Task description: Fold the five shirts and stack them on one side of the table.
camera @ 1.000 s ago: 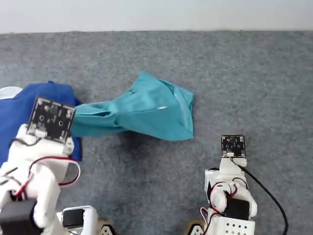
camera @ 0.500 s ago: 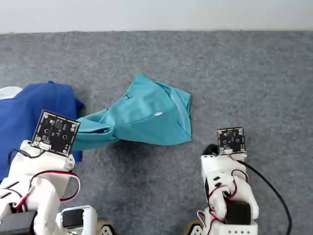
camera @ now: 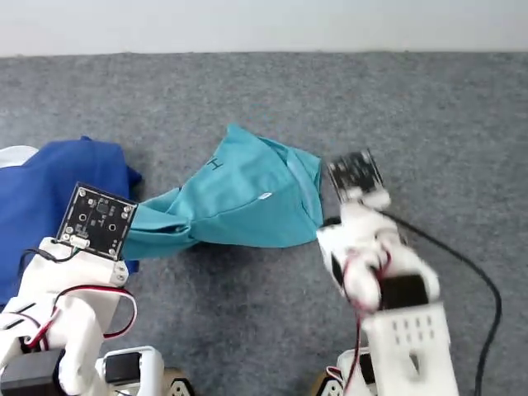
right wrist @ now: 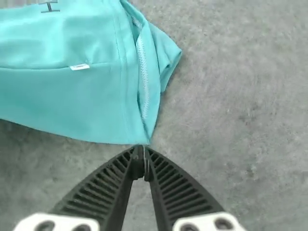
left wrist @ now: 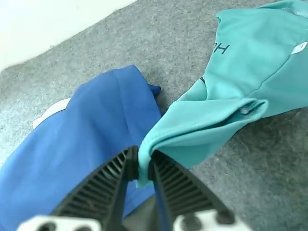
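A teal shirt [camera: 243, 202] lies crumpled mid-table, one end drawn out toward the left. My left gripper [left wrist: 143, 156] is shut on that drawn-out teal edge [left wrist: 202, 127], just above a blue shirt [camera: 49, 190] spread at the table's left side. In the left wrist view the blue shirt [left wrist: 82, 144] lies under and beside the gripper. My right gripper [right wrist: 139, 153] is shut with nothing in it, its tips just short of the teal shirt's near right corner [right wrist: 144, 130]. The right arm [camera: 367, 256] stands next to the shirt's right edge.
A bit of white cloth [camera: 16, 154] shows beyond the blue shirt at the far left edge. Bare grey carpet-like tabletop [camera: 429, 132] stretches to the right and back. A pale wall [camera: 264, 25] borders the far side.
The right arm has swung forward and left from the front edge up to the teal shirt's right edge. The left arm pulled the teal end slightly nearer, shifting the shirt a little left.
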Available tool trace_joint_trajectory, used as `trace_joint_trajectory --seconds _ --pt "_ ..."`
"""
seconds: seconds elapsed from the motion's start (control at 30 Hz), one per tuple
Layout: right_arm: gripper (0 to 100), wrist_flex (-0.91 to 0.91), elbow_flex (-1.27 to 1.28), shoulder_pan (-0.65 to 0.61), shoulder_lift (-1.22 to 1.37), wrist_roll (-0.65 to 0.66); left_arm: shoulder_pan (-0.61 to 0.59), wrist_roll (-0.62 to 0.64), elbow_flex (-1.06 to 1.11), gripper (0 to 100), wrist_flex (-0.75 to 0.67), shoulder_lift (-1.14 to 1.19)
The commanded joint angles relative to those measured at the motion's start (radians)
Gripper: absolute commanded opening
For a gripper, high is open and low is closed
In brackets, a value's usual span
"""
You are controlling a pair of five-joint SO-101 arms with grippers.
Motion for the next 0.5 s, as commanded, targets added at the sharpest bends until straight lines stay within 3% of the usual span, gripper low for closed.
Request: trace_joint_trajectory --seconds 0.0,0.13,0.27,0.47 --pt "1.5 -0.021 -0.189 -0.008 0.259 0.152 -0.002 -0.006 -0.004 1 0.005 -0.005" --pt "1.5 -0.027 -0.347 -0.007 0.483 0.354 -0.005 -0.005 -0.004 1 0.005 -0.005" --pt "3.8 -0.022 -0.512 -0.012 0.69 0.453 -0.005 -0.005 -0.004 1 0.005 -0.005" --pt "28.2 -0.019 -0.706 -0.015 0.934 0.505 -0.005 -0.005 -0.004 1 0.006 -0.005"
